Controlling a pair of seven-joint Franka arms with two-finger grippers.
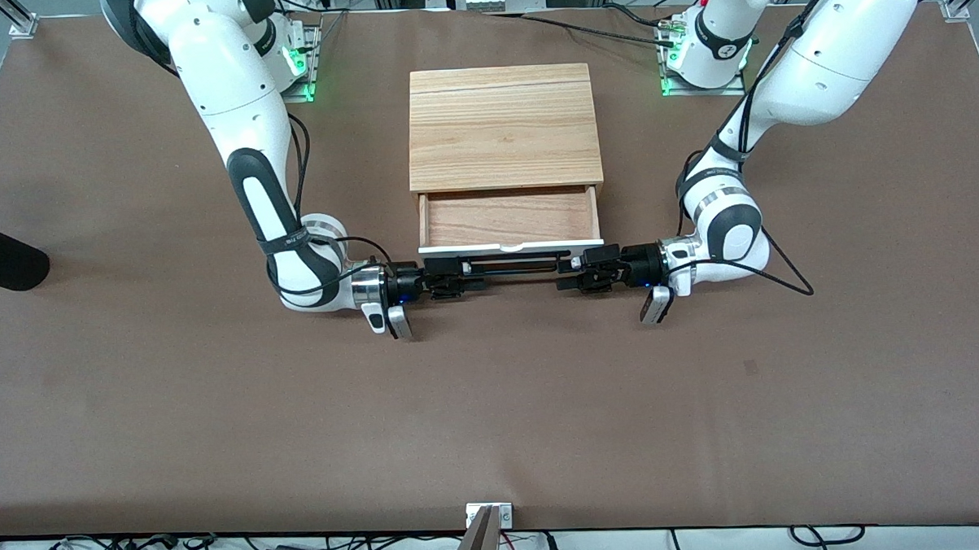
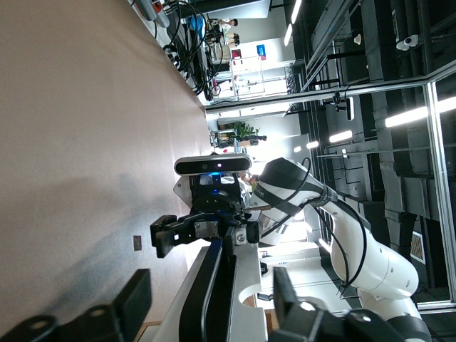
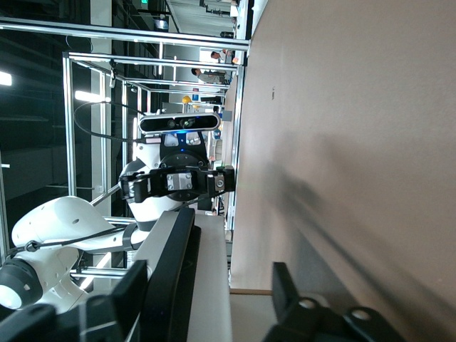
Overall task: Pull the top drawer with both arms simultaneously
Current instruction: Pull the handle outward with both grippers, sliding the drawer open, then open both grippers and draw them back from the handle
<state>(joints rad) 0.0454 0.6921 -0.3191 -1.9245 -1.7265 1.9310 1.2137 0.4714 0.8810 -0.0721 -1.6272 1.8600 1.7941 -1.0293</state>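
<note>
Front view shows the top drawer drawn partway out of the wooden cabinet, its bare wood floor exposed and its white front panel at the 6 o'clock edge of the cabinet, nearer the front camera; the black bar handle runs across just in front of that panel; the right gripper sits at the handle's 9 o'clock end and the left gripper at its 3 o'clock end, both well above the table, each pointing inward toward the other.

Both wrist views show the fingers spread, one each side of the bar with a gap, so neither gripper is pinching the handle; the left wrist view also shows the right gripper facing along the bar with its fingers apart, and the right wrist view shows the same of the left gripper.

By my reading the pull is done and the release is the step in hand; the next move calls for both arms to back off the handle ends without nudging the bar, so the drawer keeps its place.
</note>
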